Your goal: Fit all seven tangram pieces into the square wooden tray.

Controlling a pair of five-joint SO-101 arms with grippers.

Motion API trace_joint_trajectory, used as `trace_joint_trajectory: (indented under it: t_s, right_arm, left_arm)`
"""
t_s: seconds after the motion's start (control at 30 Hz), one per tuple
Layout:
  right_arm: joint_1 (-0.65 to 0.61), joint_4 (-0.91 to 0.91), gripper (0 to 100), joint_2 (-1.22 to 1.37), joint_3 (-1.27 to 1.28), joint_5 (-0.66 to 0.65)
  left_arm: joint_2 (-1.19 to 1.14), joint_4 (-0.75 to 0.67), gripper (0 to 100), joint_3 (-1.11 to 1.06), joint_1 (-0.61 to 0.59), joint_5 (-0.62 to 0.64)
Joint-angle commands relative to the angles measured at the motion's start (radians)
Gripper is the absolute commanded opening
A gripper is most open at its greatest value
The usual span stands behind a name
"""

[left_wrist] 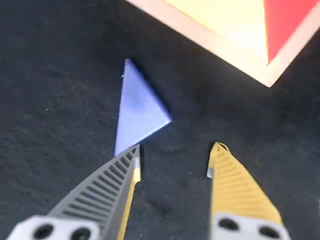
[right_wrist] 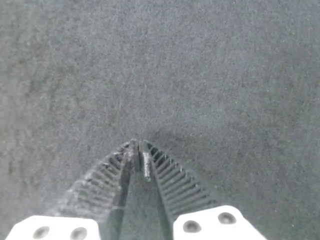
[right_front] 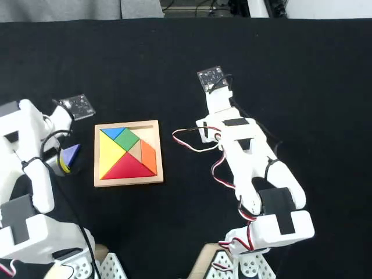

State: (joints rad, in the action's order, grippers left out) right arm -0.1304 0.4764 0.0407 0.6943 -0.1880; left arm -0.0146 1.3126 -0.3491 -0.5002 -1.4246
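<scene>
— Ribbed fingers [left_wrist: 100,195] of the left tool [left_wrist: 175,150] come first, one grey and one yellow. They are partly open with nothing between them, so that tool is released.

— And the loose piece?

— It is a purple triangle [left_wrist: 137,107], lying flat on the black counter [left_wrist: 50,75] just ahead of the grey fingertip. Its near corner sits right at that tip; I cannot tell whether they touch. It lies off to the grey finger's side, not in the gap between the two.

— What is past it?

— A corner of the wooden tray [left_wrist: 220,45] is near the triangle but apart from it. Inside that corner are a yellow piece [left_wrist: 225,17] and a red piece [left_wrist: 287,20].

— What shows from above?

— The triangle is outside the tray, beside its left edge. The tray also holds a blue triangle [right_front: 112,132], a green square [right_front: 126,139] and an orange piece [right_front: 149,156]. A bare wooden triangle [right_front: 135,152] shows between the green, orange and red.

— What about the other arm?

— On it, the right tool [right_wrist: 138,147] is clenched, its tips pressed together on nothing. It is over bare counter, well apart from the tray.
</scene>
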Motion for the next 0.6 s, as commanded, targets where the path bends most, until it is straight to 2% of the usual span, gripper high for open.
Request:
trace_joint_trajectory:
  t_s: [0.0, 0.13, 0.4, 0.47, 0.57]
  right_arm:
    - [0.011, 0.008, 1.1, -0.007, -0.068, 0.002]
    - [0.008, 0.008, 1.1, -0.007, -0.071, 0.002]
    - [0.006, 0.008, 1.1, -0.007, -0.074, 0.002]
    - [0.006, 0.008, 1.1, -0.007, -0.073, 0.002]
    - [0.006, 0.008, 1.1, -0.007, -0.073, 0.002]
  left_arm:
    - [0.044, -0.118, 28, -0.047, 0.019, -0.052]
    - [0.035, -0.267, 35, -0.093, 0.01, 0.008]
    - [0.035, -0.519, 36, -0.249, 0.019, 0.009]
    - [0.035, -0.532, 36, -0.251, 0.013, 0.006]
    - [0.035, -0.485, 36, -0.249, 0.002, -0.066]
